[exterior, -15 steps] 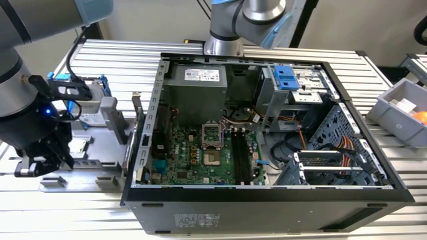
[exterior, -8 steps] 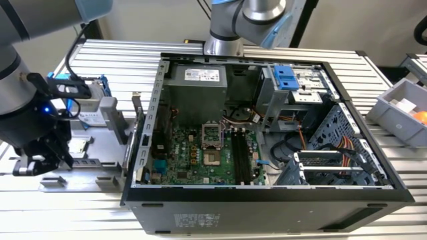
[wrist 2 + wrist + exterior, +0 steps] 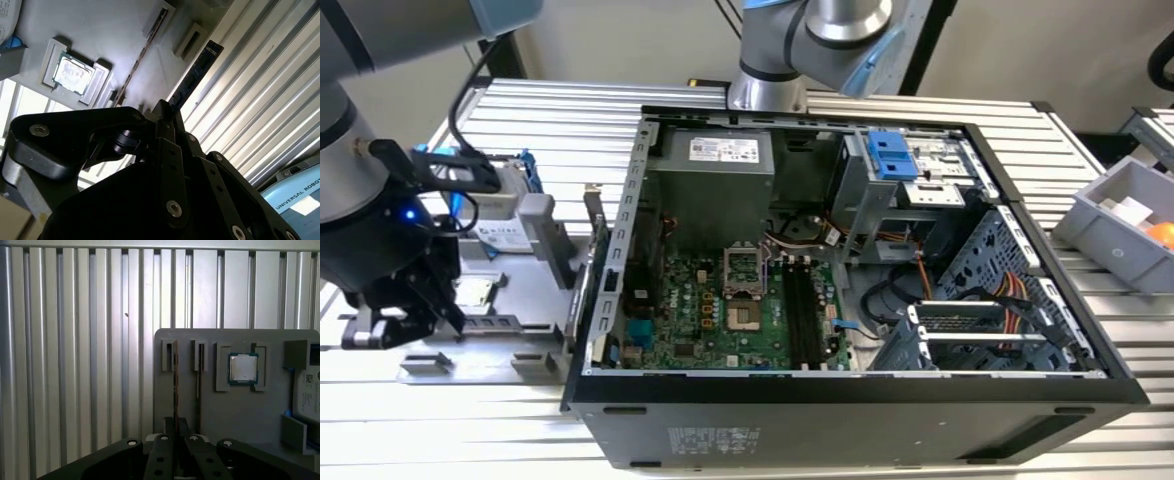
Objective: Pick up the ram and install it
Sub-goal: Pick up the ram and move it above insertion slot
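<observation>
Hand (image 3: 175, 432) is pressed together on the ram (image 3: 176, 385), pinching the near end of the stick between both fingertips. The ram stands on its thin edge over the grey tray (image 3: 225, 410). Its long axis runs straight out from the hand toward the slotted block at the tray's far edge.

In the second wrist view the same ram (image 3: 195, 75) is a dark strip pointing away from the hand (image 3: 165, 112), its far end overlapping the ribbed surface (image 3: 260, 110).

A second stick (image 3: 198, 390) lies parallel just beside it, with the processor chip (image 3: 243, 367) further along the tray in its own recess.

Hard to make out:
- The ram is edge-on, so its faces and chips are unreadable.
- The gripped end is buried between the fingers.
- I can't tell whether it sits in its slot or is raised clear.
- The hard drive (image 3: 307, 390) is cut off by the frame edge.

In the exterior view the hand (image 3: 400, 325) is low over the tray, at the exterior view's left of the open computer case (image 3: 854, 400), and the ram sticks out to the right from its fingertips.
</observation>
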Motion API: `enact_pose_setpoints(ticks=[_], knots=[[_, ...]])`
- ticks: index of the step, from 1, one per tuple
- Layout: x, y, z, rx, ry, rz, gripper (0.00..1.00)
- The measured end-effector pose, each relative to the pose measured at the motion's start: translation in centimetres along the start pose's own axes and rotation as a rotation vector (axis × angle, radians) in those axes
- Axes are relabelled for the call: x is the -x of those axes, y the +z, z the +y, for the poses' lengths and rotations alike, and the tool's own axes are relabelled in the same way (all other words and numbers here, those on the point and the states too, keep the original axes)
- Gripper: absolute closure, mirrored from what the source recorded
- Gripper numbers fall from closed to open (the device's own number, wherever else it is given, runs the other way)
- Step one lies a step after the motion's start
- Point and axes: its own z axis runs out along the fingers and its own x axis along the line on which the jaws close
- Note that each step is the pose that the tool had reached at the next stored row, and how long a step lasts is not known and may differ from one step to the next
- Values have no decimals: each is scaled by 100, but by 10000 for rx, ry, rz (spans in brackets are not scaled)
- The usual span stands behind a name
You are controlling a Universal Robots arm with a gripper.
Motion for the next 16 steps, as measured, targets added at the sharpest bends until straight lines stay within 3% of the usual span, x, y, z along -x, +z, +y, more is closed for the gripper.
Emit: enact_pose_setpoints(ticks=[16], knots=[[2,-88,1,0,0,-1,100]])
